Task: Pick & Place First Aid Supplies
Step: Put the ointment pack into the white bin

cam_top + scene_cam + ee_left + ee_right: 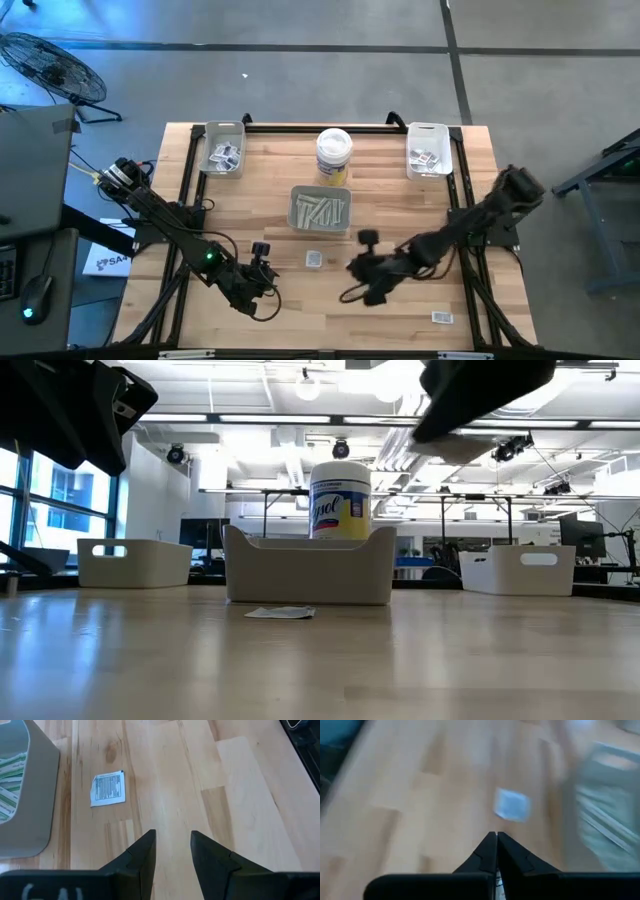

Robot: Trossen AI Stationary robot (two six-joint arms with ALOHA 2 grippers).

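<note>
Jaws: right gripper (496, 836) shut on a thin packet, above worktop (400, 215) short of square packet (512, 804). Left gripper (172, 837) spread, idle, same packet ahead. Packet flat before centre tray (320, 211), likely awaiting pickup.

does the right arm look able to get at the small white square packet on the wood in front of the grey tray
Probably yes: the small white square packet lies alone on bare wood, nothing between it and the right gripper, though the fingers are shut and must open first.
</note>
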